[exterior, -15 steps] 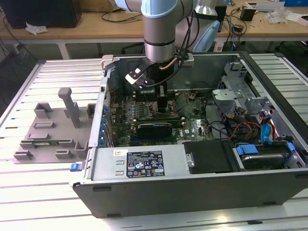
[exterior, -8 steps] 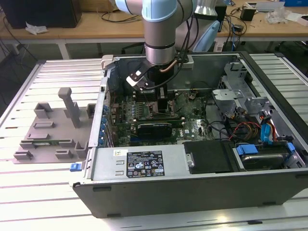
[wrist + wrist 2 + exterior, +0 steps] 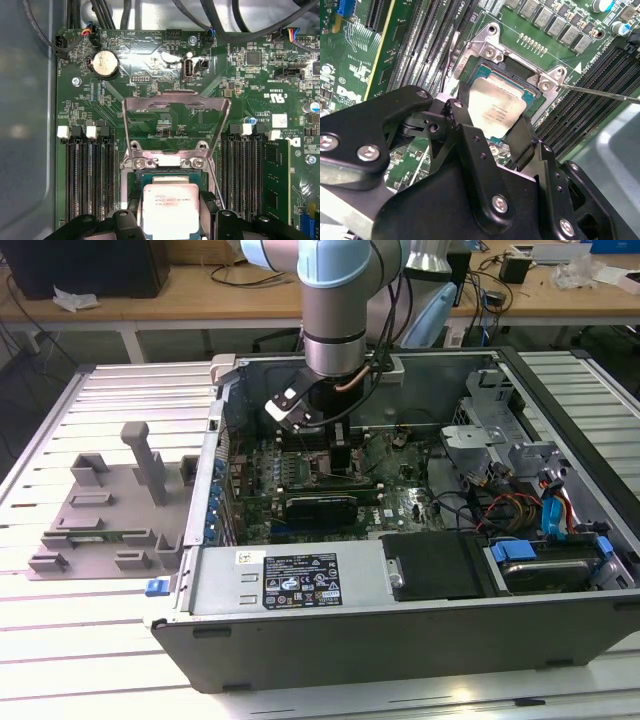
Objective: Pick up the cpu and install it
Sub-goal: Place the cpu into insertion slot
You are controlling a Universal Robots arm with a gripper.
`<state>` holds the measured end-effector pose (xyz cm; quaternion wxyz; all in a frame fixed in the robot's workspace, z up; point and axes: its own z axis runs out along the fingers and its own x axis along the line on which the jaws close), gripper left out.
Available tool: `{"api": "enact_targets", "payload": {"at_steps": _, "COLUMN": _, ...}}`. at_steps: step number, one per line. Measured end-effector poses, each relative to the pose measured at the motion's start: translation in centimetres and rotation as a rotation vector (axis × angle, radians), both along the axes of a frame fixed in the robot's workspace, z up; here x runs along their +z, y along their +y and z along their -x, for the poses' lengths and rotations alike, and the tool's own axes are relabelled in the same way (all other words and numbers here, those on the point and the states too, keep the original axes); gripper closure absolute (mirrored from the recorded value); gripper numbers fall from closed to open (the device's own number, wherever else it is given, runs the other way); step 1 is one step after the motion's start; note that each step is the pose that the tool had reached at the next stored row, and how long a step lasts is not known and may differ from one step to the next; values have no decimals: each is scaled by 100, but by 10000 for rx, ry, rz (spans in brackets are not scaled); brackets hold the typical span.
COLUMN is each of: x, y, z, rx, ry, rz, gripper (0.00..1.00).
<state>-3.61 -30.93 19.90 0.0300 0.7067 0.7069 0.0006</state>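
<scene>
The gripper (image 3: 494, 116) is down inside the open computer case (image 3: 400, 640) on the table (image 3: 80, 670). Its fingers (image 3: 522, 135) are drawn in narrow against two opposite edges of the cpu (image 3: 496, 102), which we judge it to be holding. The cpu lies silver top up, directly over the socket (image 3: 487, 74), and the socket's rim shows around it in both wrist views. We cannot tell whether it is fully seated or a little above. The load plate (image 3: 175, 102) is swung open away from the socket, and the thin lever (image 3: 600, 93) stands off to one side. The danger we see is a crooked seat. If the cpu is slightly turned or tilted between the fingers, one corner could ride on the rim and press on the socket's contacts. A finger that clings to an edge as it parts could also drag the chip out of line.
</scene>
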Motion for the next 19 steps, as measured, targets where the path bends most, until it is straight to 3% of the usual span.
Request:
{"api": "enact_targets", "payload": {"at_steps": 4, "x": 0, "y": 0, "z": 0, "rx": 214, "ry": 0, "rz": 1, "gripper": 46}}
{"api": "enact_targets", "payload": {"at_steps": 19, "x": -18, "y": 1, "z": 8, "rx": 140, "ry": 0, "rz": -3, "gripper": 46}}
